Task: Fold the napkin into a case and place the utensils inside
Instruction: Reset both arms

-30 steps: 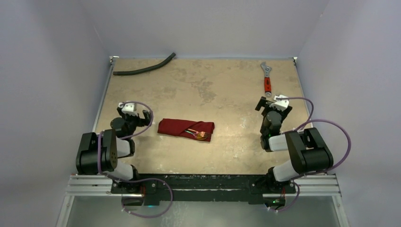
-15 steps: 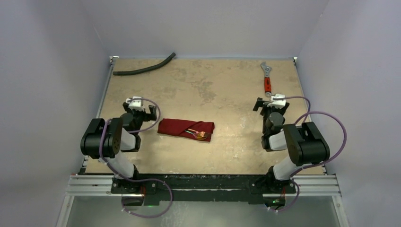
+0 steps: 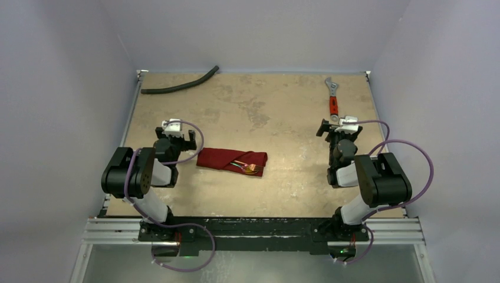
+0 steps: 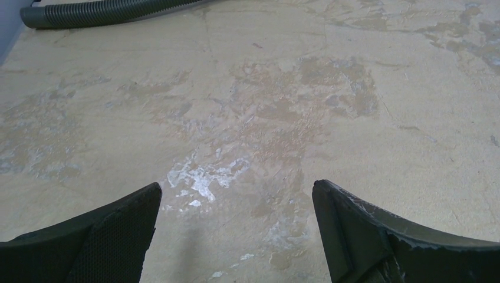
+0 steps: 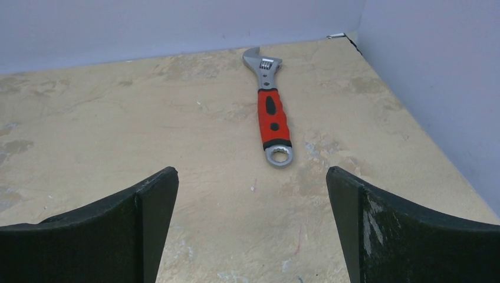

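Observation:
The dark red napkin point(image 3: 224, 158) lies folded as a narrow case near the middle of the table in the top view. Gold utensils point(image 3: 250, 167) stick out of its right end, their tines showing. My left gripper point(image 3: 176, 137) hovers just left of the case, open and facing the far side; its fingertips point(image 4: 141, 203) frame bare tabletop. My right gripper point(image 3: 339, 130) sits well right of the case, open and holding nothing. Neither wrist view shows the napkin or utensils.
A black hose point(image 3: 180, 85) lies along the far left edge, seen too as the hose point(image 4: 106, 12) in the left wrist view. A red-handled wrench point(image 3: 333, 101) lies at the far right, straight ahead of the right gripper point(image 5: 252, 171), near the side wall point(image 5: 436, 88).
The left arm has shifted its gripper slightly right, closer to the case's left end. The right gripper has drawn slightly toward the far side. The case and utensils have not moved.

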